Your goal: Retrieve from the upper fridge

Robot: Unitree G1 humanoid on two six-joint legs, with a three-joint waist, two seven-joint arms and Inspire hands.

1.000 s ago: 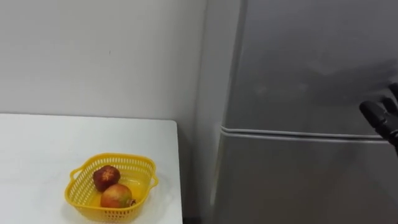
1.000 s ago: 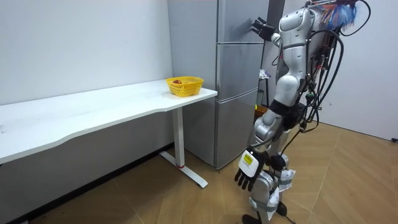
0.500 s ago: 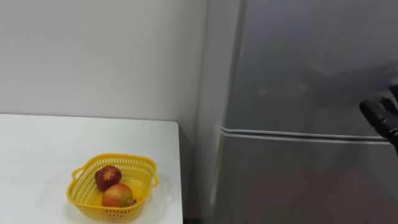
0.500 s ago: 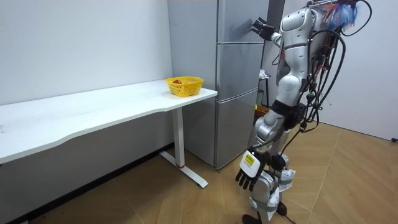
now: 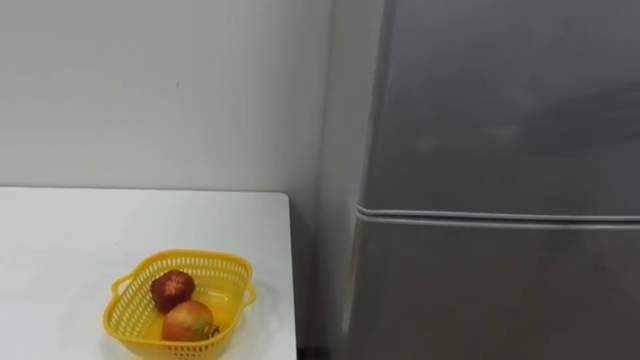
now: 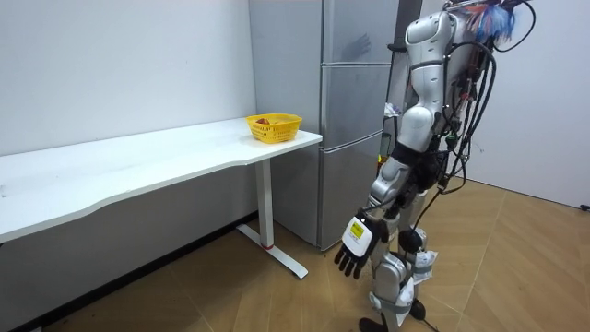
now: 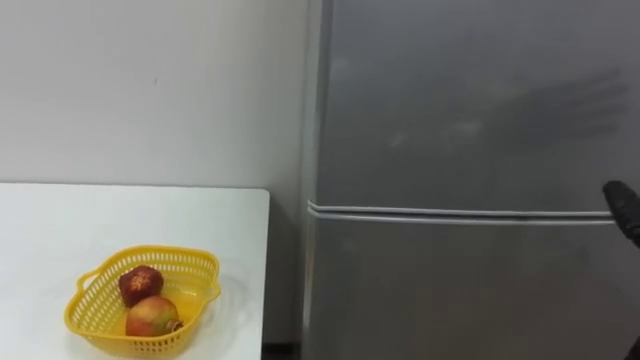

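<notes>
The grey fridge stands shut right in front of me. A thin seam divides its upper door from the lower door. A dark tip of my right hand shows at the right edge of the right eye view, at the height of the seam and close to the door. In the room view I stand upright facing the fridge. My left hand hangs low by my leg with relaxed fingers and holds nothing.
A white table adjoins the fridge on the left. Near its corner stands a yellow basket holding a dark red fruit and an orange-red fruit. A white wall runs behind the table.
My right hand has slid rightward, out of the left eye view. In the room view my body has turned more squarely to the fridge and my left hand has barely moved.
</notes>
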